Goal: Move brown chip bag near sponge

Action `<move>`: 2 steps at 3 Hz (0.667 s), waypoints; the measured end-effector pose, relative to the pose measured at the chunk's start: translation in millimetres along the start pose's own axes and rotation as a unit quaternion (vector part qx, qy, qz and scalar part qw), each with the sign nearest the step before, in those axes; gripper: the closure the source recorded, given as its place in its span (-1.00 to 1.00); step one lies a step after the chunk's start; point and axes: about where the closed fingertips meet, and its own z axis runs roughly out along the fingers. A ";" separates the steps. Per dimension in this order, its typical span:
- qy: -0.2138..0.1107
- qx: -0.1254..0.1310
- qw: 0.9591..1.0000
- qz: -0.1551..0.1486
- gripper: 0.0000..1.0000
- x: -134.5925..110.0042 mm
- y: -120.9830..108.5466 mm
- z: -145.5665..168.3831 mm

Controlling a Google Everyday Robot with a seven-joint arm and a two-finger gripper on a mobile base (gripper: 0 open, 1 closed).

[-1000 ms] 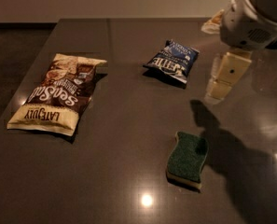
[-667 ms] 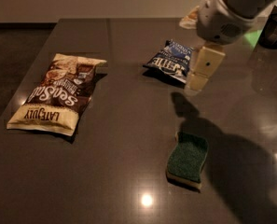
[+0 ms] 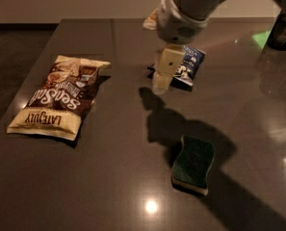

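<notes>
The brown chip bag (image 3: 58,96) lies flat on the dark glossy table (image 3: 109,177), well apart from the gripper (image 3: 160,85) and off to its left as the camera sees it, a little nearer the camera; its cream "LATE JULY" band is at the near end and its lettering reads upside down; nothing touches it.

The sponge (image 3: 193,163) lies green side up, nearer the camera than the gripper and slightly to its right in the view; it is well apart from the brown bag, with bare tabletop between them.

The gripper hangs above the table's middle, pointing down, empty; whether it is wide or narrow I cannot tell; the arm reaches in from the upper right.

A small dark blue chip bag (image 3: 189,65) lies just behind and to the right of the gripper, partly hidden by it; the arm's shadow (image 3: 181,124) falls on the table from under the gripper toward the sponge.
</notes>
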 end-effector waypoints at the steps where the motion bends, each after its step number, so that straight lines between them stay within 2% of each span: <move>1: -0.008 -0.016 0.999 -0.031 -1.00 -32.3 -7.9 26.5; 2: -0.017 -0.029 0.998 -0.055 -1.00 -61.7 -16.8 49.1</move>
